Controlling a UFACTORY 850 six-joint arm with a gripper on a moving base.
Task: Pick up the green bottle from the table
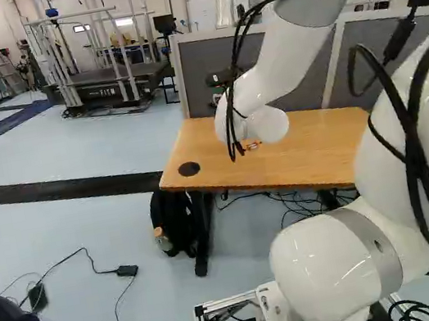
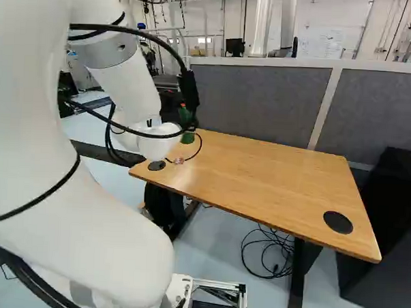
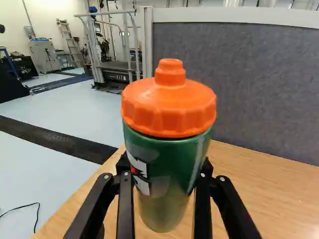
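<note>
In the right base view, the dark body of my gripper (image 2: 170, 110) shows partly behind the white wrist, its fingers hidden. Beside it is the green bottle (image 2: 187, 130), over the far left part of the wooden table (image 2: 273, 177). The wrist view shows the gripper (image 3: 165, 168) shut on the green bottle (image 3: 162, 181), with a black finger against each side of its body. The orange cap rises above the fingers, and the bottle stands upright. Whether its base touches the tabletop I cannot tell.
Grey partition panels (image 2: 259, 102) stand along the table's far side. A small orange-and-white thing (image 1: 252, 146) lies on the tabletop near the wrist. A black bag (image 1: 174, 222) sits by the table leg, and cables (image 2: 269, 252) lie underneath. Black cabinet (image 2: 386, 230) at right.
</note>
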